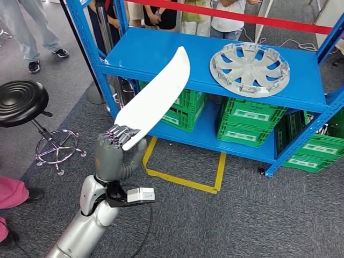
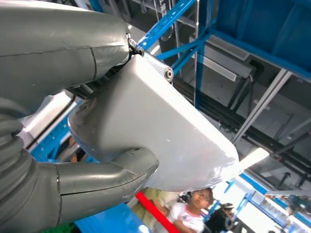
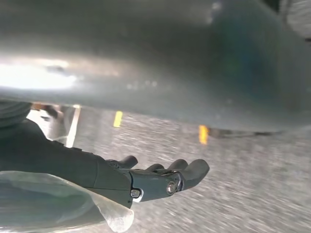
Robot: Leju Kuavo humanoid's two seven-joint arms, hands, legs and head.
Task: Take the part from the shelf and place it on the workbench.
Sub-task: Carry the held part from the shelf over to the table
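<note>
My left hand (image 1: 115,156) grips the lower end of the white part (image 1: 156,97), a long curved panel held tilted, its free end rising toward the front edge of the blue shelf (image 1: 142,56). From the head view the panel's tip overlaps the top deck's front lip; I cannot tell whether it touches. The left wrist view adds what the head view lacks: my thumb (image 2: 110,182) pressed under the panel's pale face (image 2: 161,141) and darker fingers clamped over its upper edge.

My right hand (image 3: 161,179) hangs low over grey carpet, fingers apart and lightly curved, holding nothing. A blurred grey surface crosses that view above it; I cannot identify it.

On the top deck a silver wheel cover (image 1: 249,69) lies flat, well apart from the panel. Green crates (image 1: 245,121) fill the lower deck. Yellow floor tape (image 1: 191,180) marks a bay before the shelf. A black stool (image 1: 22,102) stands on my left side, near the arm. People stand behind a red barrier (image 1: 251,19) beyond the shelf. Open carpet lies ahead and rightward.
</note>
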